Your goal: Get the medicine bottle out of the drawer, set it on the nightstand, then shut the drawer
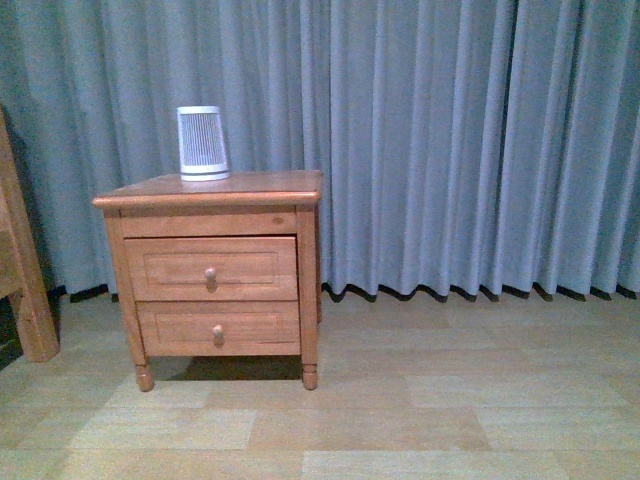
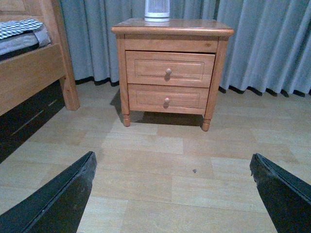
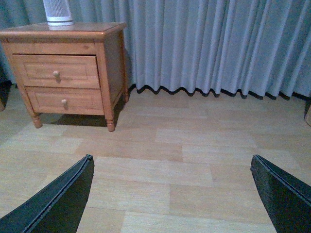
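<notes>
Plainly, both pincers are spread wide and hold nothing. The left pincer and the right pincer each show two dark fingers set far apart above bare floor, well apart from the nightstand.

The medicine bottle is not visible in any view. Since the drawer is fully shut, flush with the cabinet front, I judge the bottle to be inside it. So the step in hand is the approach and the opening pull.

The left wrist view faces the cabinet almost squarely, which makes that arm look the better placed of the two. The right one sees it from off to the side.

The target is the round knob of the upper drawer, not the one on the lower drawer just beneath it. The two knobs sit close together, so the height of the approach matters. The jaws should narrow before they arrive and close around the knob from both sides. The pull should then run straight out along the drawer's travel, since a slanted tug could jam it or drag the light cabinet on its short feet.

The drawer only needs to open far enough to show the inside. The ribbed cylinder stands at the back left of the top, so the front and right stay free for setting the bottle down.
</notes>
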`<state>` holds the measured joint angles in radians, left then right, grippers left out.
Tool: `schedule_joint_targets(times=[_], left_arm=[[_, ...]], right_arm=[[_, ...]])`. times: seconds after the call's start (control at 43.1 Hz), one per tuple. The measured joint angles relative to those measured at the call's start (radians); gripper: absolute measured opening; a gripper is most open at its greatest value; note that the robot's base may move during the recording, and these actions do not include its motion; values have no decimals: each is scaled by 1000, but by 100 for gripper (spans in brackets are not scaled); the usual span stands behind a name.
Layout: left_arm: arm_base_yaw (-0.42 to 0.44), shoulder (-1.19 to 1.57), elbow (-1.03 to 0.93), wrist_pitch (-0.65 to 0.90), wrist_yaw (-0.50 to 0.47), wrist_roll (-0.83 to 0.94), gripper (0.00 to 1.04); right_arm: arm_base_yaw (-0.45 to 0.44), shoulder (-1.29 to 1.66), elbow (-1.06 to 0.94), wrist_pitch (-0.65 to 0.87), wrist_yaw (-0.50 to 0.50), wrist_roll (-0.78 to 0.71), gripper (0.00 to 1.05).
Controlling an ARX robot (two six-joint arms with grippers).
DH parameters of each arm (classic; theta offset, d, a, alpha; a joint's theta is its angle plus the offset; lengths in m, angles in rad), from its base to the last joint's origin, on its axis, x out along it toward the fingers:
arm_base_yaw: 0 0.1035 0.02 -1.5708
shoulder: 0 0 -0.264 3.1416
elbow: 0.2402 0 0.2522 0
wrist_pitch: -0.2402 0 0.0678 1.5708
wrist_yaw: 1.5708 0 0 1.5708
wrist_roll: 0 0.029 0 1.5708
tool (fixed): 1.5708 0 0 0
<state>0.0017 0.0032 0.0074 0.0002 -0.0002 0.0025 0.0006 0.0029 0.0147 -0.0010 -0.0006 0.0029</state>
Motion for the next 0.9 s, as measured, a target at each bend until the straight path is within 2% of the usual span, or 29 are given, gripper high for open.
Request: schedule_joint_targets(times=[0.904], left_arm=[[0,0,0,0,0,0,98]], right_arm=[[0,0,0,0,0,0,98]])
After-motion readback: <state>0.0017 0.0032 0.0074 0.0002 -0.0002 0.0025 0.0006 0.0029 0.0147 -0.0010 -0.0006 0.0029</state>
